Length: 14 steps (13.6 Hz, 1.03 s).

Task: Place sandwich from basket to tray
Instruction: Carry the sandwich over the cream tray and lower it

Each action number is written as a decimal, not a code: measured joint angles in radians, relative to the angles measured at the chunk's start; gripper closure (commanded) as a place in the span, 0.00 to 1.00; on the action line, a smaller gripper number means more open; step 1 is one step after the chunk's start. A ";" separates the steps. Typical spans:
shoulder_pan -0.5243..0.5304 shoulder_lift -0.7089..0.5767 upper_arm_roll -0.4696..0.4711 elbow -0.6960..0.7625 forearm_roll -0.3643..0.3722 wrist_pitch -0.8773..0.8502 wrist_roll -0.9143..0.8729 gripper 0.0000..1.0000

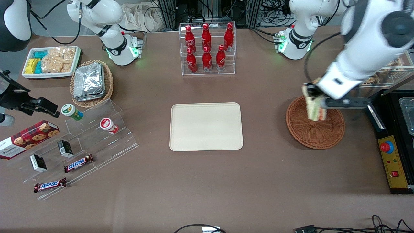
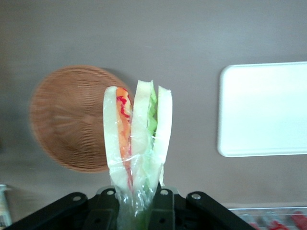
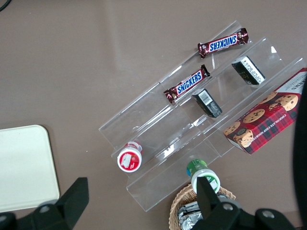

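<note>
brown table (image 1: 207, 181), cream tray (image 1: 206, 126) at centre, reddish wicker basket (image 1: 315, 134) toward working arm's end, gripper (image 1: 313, 97) above it, cola bottle rack (image 1: 207, 48), foil-packet basket (image 1: 91, 83), snack tray (image 1: 51, 62), cookie box (image 1: 27, 138), clear stepped stand (image 1: 84, 147)

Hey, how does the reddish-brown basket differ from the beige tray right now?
The basket is round, woven and reddish-brown; the tray is rectangular, smooth and cream. The basket lies toward the working arm's end of the table; the tray sits mid-table. The gripper holds the sandwich above the basket, not above the tray. Both are shallow and hold nothing.
</note>
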 measured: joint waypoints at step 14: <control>-0.056 0.486 -0.269 -0.004 0.145 0.429 -0.414 0.92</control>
